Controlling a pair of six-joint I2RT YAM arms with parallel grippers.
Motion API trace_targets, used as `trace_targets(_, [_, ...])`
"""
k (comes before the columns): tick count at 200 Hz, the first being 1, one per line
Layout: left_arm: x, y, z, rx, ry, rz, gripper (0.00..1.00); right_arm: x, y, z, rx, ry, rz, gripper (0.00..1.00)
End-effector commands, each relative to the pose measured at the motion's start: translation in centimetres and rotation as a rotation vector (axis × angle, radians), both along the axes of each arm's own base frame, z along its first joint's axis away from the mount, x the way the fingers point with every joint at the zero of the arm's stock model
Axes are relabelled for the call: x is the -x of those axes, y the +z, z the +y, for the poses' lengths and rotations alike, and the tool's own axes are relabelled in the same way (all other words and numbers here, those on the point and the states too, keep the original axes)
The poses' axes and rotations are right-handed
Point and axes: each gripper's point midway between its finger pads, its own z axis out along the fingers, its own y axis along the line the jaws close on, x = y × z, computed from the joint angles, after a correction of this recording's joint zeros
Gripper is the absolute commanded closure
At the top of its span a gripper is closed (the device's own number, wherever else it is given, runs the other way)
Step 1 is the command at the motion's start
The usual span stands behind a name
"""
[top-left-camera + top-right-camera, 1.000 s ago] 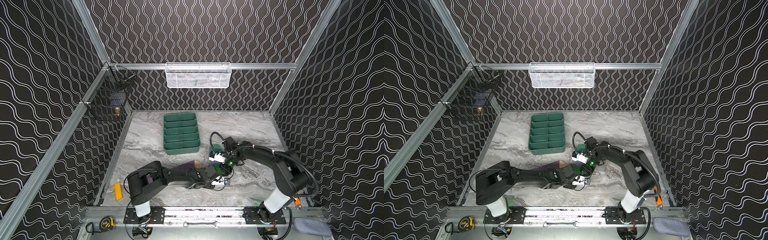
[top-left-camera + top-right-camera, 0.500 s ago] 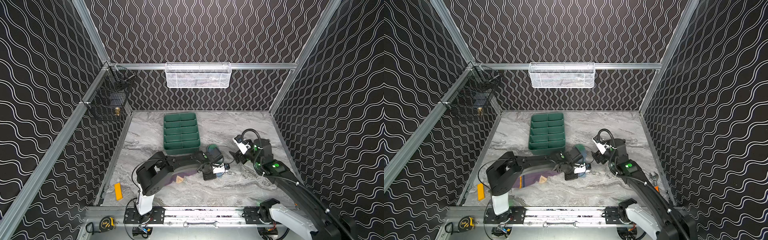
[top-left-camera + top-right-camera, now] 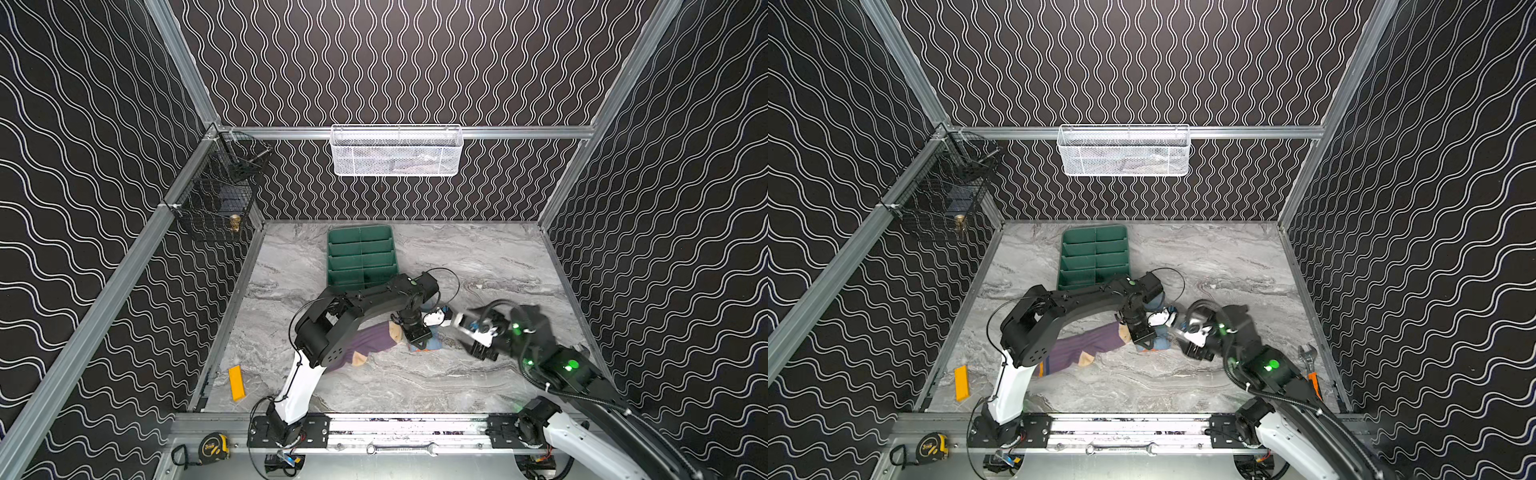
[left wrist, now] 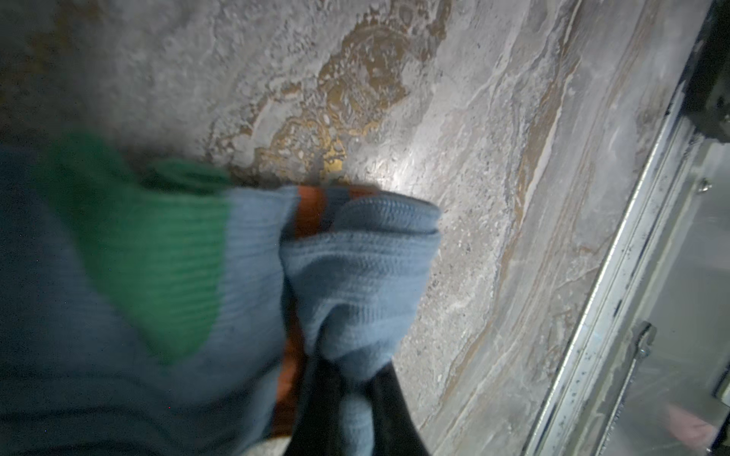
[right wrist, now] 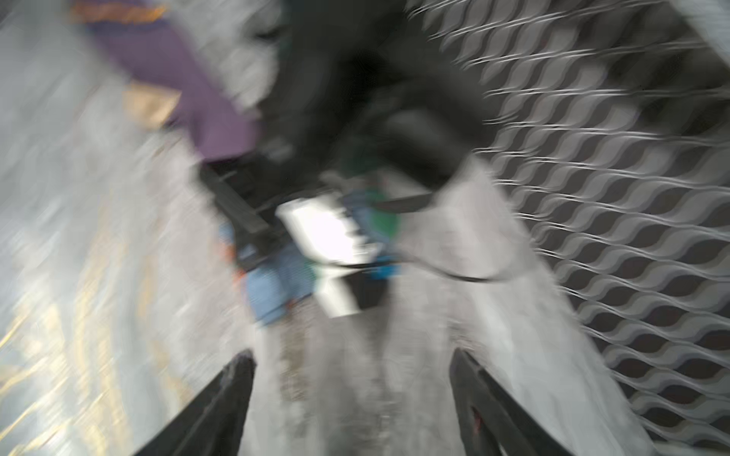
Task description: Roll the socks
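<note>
The blue sock [image 4: 355,268], with a green heel and orange stripes, lies bunched on the marble table. My left gripper [image 4: 355,395] is shut on a fold of it. In both top views that left gripper [image 3: 417,336] points down onto the blue sock [image 3: 430,344]. The purple sock [image 3: 370,345] with tan patches lies flat beside it, partly under the left arm. My right gripper [image 5: 351,359] is open and empty, aimed at the blue sock [image 5: 272,292] a short way off. It appears blurred in a top view, where the right gripper [image 3: 467,337] sits just right of the sock.
A green divided tray [image 3: 359,257] stands behind the socks. A white mesh basket [image 3: 397,151] hangs on the back wall and a black wire basket [image 3: 216,199] on the left wall. A yellow block [image 3: 237,382] lies front left. A wrench [image 3: 1306,353] lies by the right edge.
My right gripper let go near the socks, pulled back to the right and opened, and has now swung back toward the blue sock. The left arm's elbow rose while its gripper stayed shut on the sock.
</note>
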Motion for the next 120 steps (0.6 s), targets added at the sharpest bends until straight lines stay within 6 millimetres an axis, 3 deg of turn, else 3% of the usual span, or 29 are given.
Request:
trace_targets(1, [-1.0,-2.7,1.3,-0.093,0.008,-0.036,1.0,0.7,-3.9,-0.1,0.204,0.026,-0.027,0.21])
trace_targets(20, [-1.2,-3.0,1.2,-0.091,0.005,-0.029,1.0,0.7,-5.8,2.3,0.231,0.084,-0.078,0.21])
trace_targets(45, [-1.3,-3.5,1.4,-0.099,0.005,-0.011,1.0,-1.2,-7.2,4.4,0.242,0.095,-0.178,0.21])
trace_targets(94, [-1.1,-3.9,1.7,-0.1,0.011,0.004,1.0,-3.3,-11.0,5.8,0.344,0.144,-0.239,0.25])
trace_targets(120, [-1.0,-4.0,1.9,-0.103,0.007,0.003,1.0,-3.5,-13.2,5.2,0.408,0.163,-0.203,0.31])
